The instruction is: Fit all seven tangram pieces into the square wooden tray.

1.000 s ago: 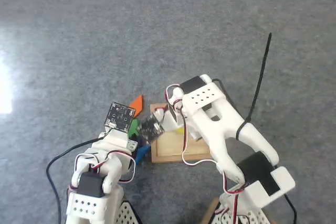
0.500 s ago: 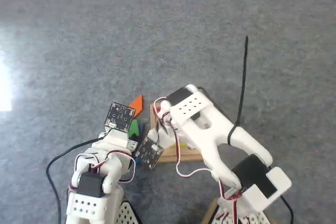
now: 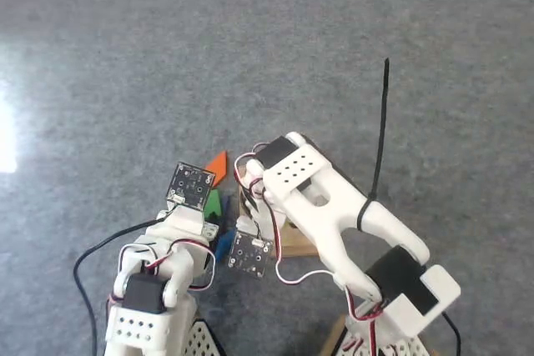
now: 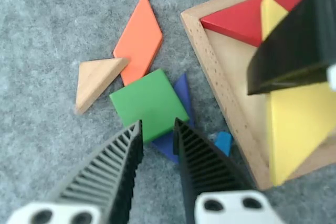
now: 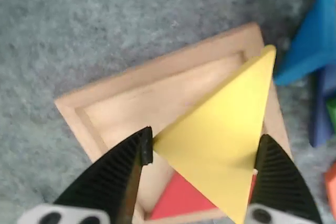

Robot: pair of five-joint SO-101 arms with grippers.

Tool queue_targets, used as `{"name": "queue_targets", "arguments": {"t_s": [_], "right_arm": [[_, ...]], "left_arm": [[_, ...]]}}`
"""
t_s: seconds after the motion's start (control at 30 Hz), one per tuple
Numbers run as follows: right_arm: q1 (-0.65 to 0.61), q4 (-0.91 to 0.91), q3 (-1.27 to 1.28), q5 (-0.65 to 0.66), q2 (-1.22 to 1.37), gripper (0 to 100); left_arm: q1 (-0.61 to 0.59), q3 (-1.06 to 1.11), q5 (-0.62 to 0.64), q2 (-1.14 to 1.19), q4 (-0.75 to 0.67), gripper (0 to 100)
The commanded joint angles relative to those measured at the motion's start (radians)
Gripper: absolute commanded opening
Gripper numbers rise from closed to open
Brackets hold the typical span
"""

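The square wooden tray (image 4: 220, 87) holds a red triangle (image 4: 236, 17). A big yellow triangle (image 5: 220, 129) lies tilted across it, one corner over the rim (image 5: 157, 69). My right gripper (image 5: 202, 148) stands over the tray, its fingers touching that triangle on both sides. Beside the tray lie an orange parallelogram (image 4: 139, 40), a plain wood triangle (image 4: 94, 80), a green square (image 4: 149, 103) on a dark blue triangle (image 4: 181, 93), and a light blue piece (image 4: 223, 141). My left gripper (image 4: 157, 129) hovers just above the green square, narrowly open and holding nothing.
Grey carpet-like surface (image 3: 125, 81) lies open to the far side and to both sides. The right arm (image 3: 325, 198) covers most of the tray (image 3: 296, 243) from above. A black cable tie (image 3: 381, 122) sticks up from that arm. The orange piece (image 3: 217, 164) shows beside the left wrist camera.
The right arm has swung toward the near left, lowering its wrist over the tray's near-left corner and hiding more of the tray. The left arm has kept still.
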Motion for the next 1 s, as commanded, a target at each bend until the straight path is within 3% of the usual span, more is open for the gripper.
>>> {"name": "queue_targets", "arguments": {"t_s": [0.0,0.4,0.67,0.83,0.97], "right_arm": [[-0.010,-0.013,-0.074,0.014,-0.008,33.9],[0.025,-0.035,-0.100,-0.006,0.016,35.4],[0.217,-0.082,-0.095,-0.473,-0.093,35.4],[0.266,-0.074,-0.094,-0.783,-0.326,35.4],[0.259,0.088,-0.051,-0.988,-0.582,34.5]], "left_arm": [[0.002,-0.013,-0.002,-0.021,0.005,9],[0.002,-0.013,-0.002,-0.021,0.005,9],[0.002,-0.013,-0.002,-0.021,0.005,9],[0.002,-0.013,-0.002,-0.021,0.005,9],[0.002,-0.013,-0.002,-0.021,0.005,9]]}}
